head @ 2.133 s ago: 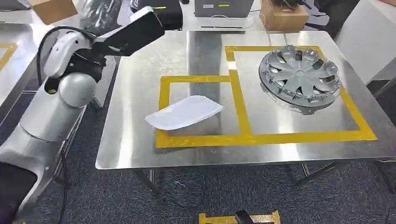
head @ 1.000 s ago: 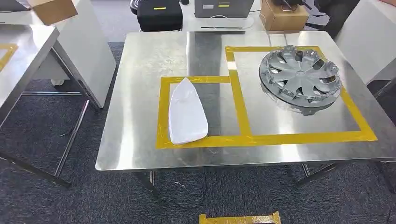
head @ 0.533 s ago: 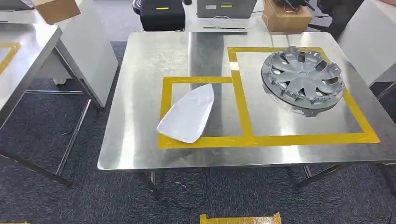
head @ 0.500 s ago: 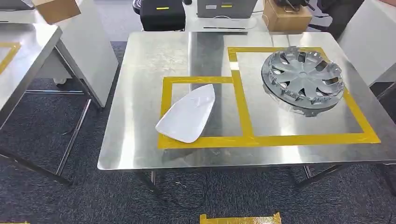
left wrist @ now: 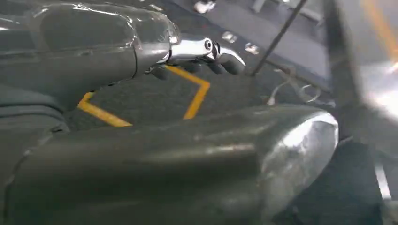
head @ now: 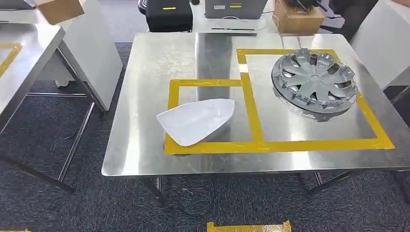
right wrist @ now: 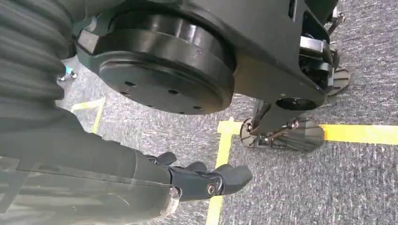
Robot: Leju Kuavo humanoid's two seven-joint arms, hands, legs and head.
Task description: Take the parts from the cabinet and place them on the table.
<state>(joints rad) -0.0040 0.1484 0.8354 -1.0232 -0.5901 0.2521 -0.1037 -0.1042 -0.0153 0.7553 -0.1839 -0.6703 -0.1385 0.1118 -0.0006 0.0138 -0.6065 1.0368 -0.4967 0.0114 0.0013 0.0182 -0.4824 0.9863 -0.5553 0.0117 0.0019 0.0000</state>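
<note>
White part (head: 196, 121), a shallow pointed shell, lies on the steel tabletop (head: 140, 130) across the smaller yellow-taped square (head: 170, 116), its blunt end overlapping the tape's left edge. Silver wheel cover (head: 314, 83) rests inside the larger taped square (head: 372, 121), well apart from the shell. Left hand (left wrist: 202, 54) hangs over dark carpet, fingers loosely curled, grasping nothing. Right hand (right wrist: 206, 180) likewise hangs above the carpet (right wrist: 356, 187) near yellow floor tape (right wrist: 361, 133), fingers slack and empty. Neither hand touches a part.
</note>
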